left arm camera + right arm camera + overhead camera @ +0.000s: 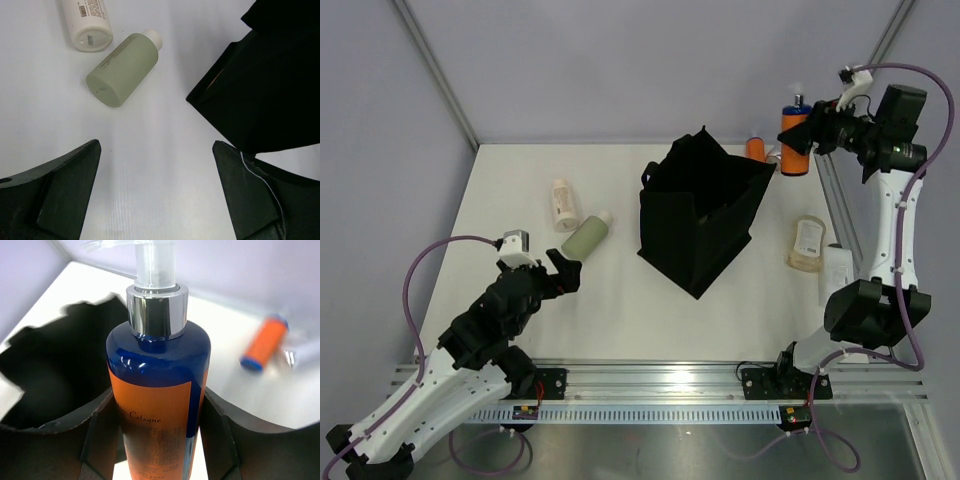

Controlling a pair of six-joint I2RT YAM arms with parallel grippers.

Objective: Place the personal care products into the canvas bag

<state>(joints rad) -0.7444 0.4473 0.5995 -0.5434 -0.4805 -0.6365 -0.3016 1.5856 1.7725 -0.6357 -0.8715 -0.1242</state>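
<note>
**White tabletop (520, 330), black canvas bag (705, 215) at centre, pump bottle in the right gripper (157, 445)**

Grey walls close off the far side of the tabletop. The right gripper's jaws are closed on the sides of an orange pump bottle (155, 405) with a blue shoulder. It is held upright, just beside the bag's far right corner. A small orange tube (265, 342) with a blue cap lies on the table behind it.

The left gripper (155, 190) hangs wide open and empty, near a sage-green bottle (123, 68) lying on its side. A cream-white bottle (86, 22) lies just beside that one, both left of the bag. Right of the bag lie a clear amber bottle (807, 243) and what looks like a flat white tube (837, 272).
</note>
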